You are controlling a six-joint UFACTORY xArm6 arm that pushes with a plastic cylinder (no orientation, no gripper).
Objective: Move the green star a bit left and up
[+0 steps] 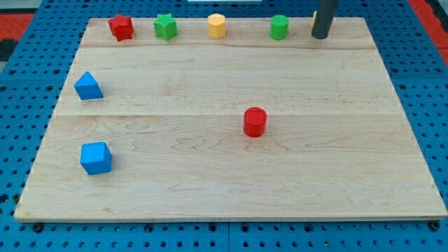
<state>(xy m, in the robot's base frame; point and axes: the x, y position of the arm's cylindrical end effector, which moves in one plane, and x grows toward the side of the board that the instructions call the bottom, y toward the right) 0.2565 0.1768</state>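
The wooden surface (231, 175) fills most of the view and rests on a blue pegboard (21, 63); no brand, label or writing can be read anywhere. The tool (320, 35) is a plain dark rod with no jaws to open or close and it holds nothing; its tip stands near the surface's top edge toward the top right corner, just right of the green cylinder (279, 27), and an orange-yellow block (313, 23), shape unclear, shows just behind the rod's left side. Whether the rod touches it cannot be told. The blue cube (96, 157) sits near the left edge, toward the bottom left corner, and the blue triangular block (88, 86) lies above it by the same edge. The red cylinder (255, 122) stands alone near the middle. Along the top edge sit the red star (121, 28), the green star (166, 26) and the yellow hexagonal block (217, 26), the green star well left of the tip.
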